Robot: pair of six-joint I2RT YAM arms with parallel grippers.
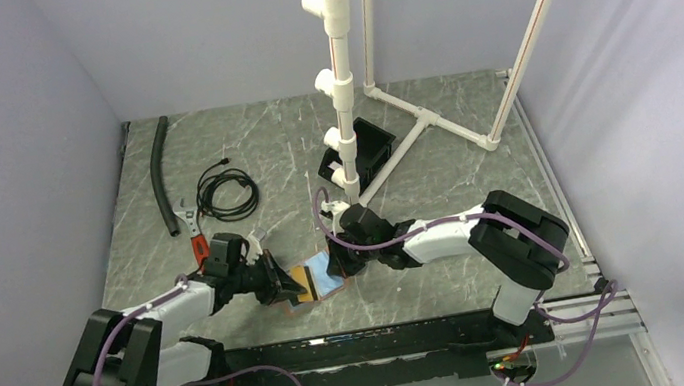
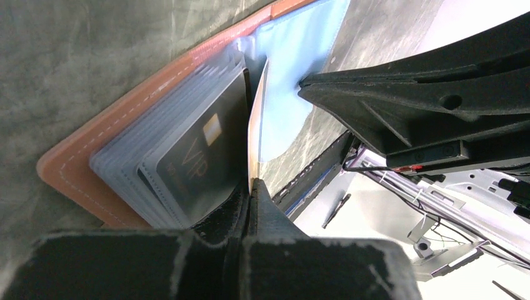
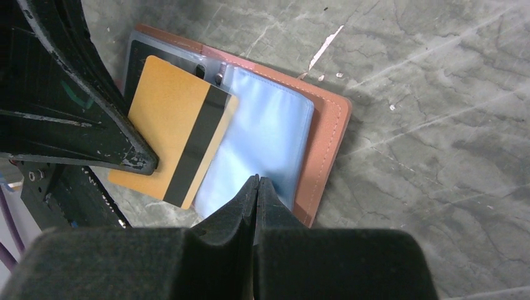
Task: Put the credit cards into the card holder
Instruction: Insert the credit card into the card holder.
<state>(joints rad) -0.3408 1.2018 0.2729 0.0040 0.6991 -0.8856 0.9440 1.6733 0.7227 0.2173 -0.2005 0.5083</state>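
The tan leather card holder [image 1: 332, 290] lies open on the table between both arms, its clear sleeves fanned out. A black VIP card [image 2: 200, 150] sits in one sleeve. My left gripper [image 2: 253, 185] is shut on the edge of a gold credit card [image 3: 169, 122] with a black stripe, held slanted over the left sleeves. My right gripper [image 3: 257, 181] is shut, and its tips rest on the holder's light blue glossy panel [image 3: 269, 134]. In the left wrist view the right gripper [image 2: 306, 87] touches that blue panel [image 2: 294, 50].
A black open-topped box [image 1: 367, 144] stands behind a white pipe frame [image 1: 343, 82] at the back centre. A coiled black cable [image 1: 227, 191], a black hose [image 1: 159, 173] and a red-handled adjustable wrench lie at the back left.
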